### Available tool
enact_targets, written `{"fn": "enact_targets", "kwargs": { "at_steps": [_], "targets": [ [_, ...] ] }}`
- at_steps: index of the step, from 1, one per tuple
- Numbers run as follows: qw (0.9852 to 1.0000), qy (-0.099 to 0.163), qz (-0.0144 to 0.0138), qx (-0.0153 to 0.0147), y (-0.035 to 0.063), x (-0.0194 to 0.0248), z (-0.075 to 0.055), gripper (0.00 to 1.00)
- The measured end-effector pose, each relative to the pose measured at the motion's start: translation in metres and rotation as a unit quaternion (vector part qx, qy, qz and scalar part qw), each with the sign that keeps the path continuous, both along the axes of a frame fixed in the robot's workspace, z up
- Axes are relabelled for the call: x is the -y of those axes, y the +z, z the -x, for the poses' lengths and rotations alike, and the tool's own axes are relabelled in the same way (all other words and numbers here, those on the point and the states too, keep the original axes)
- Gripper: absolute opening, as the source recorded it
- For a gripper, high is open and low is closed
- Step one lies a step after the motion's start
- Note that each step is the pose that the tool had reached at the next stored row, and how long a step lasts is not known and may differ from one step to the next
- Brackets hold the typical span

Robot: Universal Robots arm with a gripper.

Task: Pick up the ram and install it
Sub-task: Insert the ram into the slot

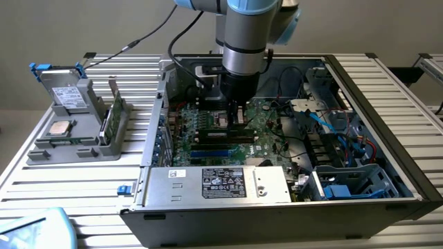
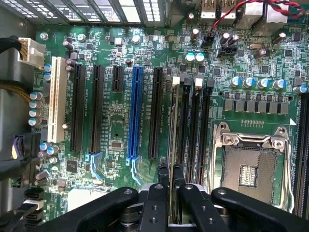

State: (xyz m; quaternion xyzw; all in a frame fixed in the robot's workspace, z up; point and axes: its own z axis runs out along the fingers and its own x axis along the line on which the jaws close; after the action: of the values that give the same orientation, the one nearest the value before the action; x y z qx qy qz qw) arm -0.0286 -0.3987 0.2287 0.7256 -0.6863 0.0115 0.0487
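Ram (image 2: 172, 135): seen edge-on in the wrist view, a thin stick standing on its long edge. It runs lengthwise along the row of memory slots (image 2: 190, 130). Whether it is seated in a slot or just above one cannot be told.

Gripper (image 2: 170, 181): jaws drawn close, clamped on the ram's two flat faces. The black fingers (image 2: 162, 176) pinch it near its middle.

To one side of the slots lies the empty processor socket (image 2: 248, 166) with its metal frame. To the other side are a black slot, then a blue slot (image 2: 136, 113), on the green motherboard (image 2: 116, 135).

Exterior view: the arm reaches straight down into the open computer case (image 1: 387, 155), gripper (image 1: 235, 116) low over the board. A power supply (image 1: 215, 184) sits at the case's near edge. On the exterior view's left stands a gray tray (image 1: 76, 148) on the slatted table (image 1: 69, 207).
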Motion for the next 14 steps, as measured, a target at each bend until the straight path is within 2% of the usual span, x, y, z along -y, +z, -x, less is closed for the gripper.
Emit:
{"fn": "enact_targets", "kwargs": {
  "at_steps": [4, 7, 11, 14],
  "targets": [
    [1.0, 0.0, 0.0031, 0.0041, 0.0015, -0.001, 0.0004, 0.14],
    [0.9999, 0.0, 0.0088, 0.0061, 0.0013, -0.0018, 0.0015, 0.14],
    [0.9999, 0.0, 0.0138, 0.0078, 0.0, -0.0041, 0.0019, 0.14],
    [0.9999, -0.001, 0.015, 0.0086, -0.0017, -0.0059, 0.002, 0.14]
  ]
}}
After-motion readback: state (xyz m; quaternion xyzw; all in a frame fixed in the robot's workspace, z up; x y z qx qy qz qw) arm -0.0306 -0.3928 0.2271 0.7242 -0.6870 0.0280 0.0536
